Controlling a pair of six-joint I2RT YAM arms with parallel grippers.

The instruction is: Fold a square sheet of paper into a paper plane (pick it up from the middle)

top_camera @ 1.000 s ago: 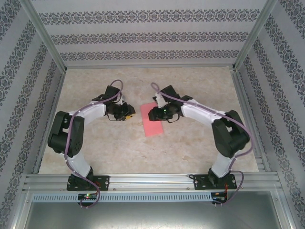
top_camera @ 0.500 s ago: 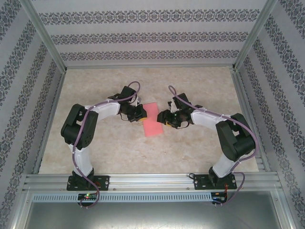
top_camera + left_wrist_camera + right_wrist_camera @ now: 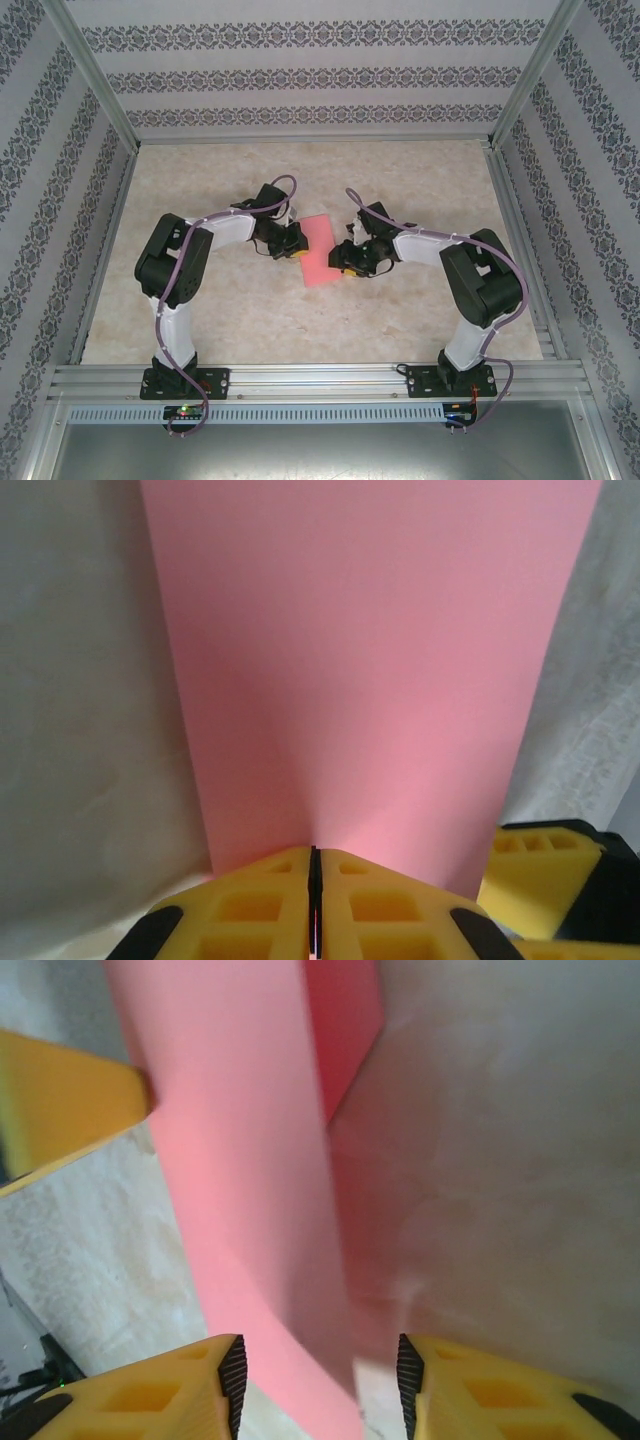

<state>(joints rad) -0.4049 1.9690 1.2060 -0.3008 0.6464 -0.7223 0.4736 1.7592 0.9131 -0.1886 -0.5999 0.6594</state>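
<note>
The square sheet of paper (image 3: 322, 248) is pink-red and shows as a narrow upright rectangle at the table's middle. In the left wrist view the sheet (image 3: 370, 670) spreads away from my left gripper (image 3: 314, 885), whose yellow jaws are shut on its near edge. My left gripper (image 3: 297, 250) sits at the sheet's left edge. My right gripper (image 3: 344, 259) is at the lower right edge. Its jaws stand open around a raised, curling edge of the sheet (image 3: 250, 1190), which touches neither pad. My right gripper (image 3: 320, 1385) holds nothing. The paper plane is out of view.
The marbled tabletop (image 3: 400, 320) lies bare around the arms. An aluminium rail (image 3: 320, 380) runs along the near edge and patterned walls (image 3: 300, 70) close in the back and sides. A yellow finger of the other gripper (image 3: 60, 1110) shows in the right wrist view.
The left arm has swung in toward the sheet. The left gripper has closed on its left edge. The right gripper has dropped toward the lower right edge, jaws apart.
</note>
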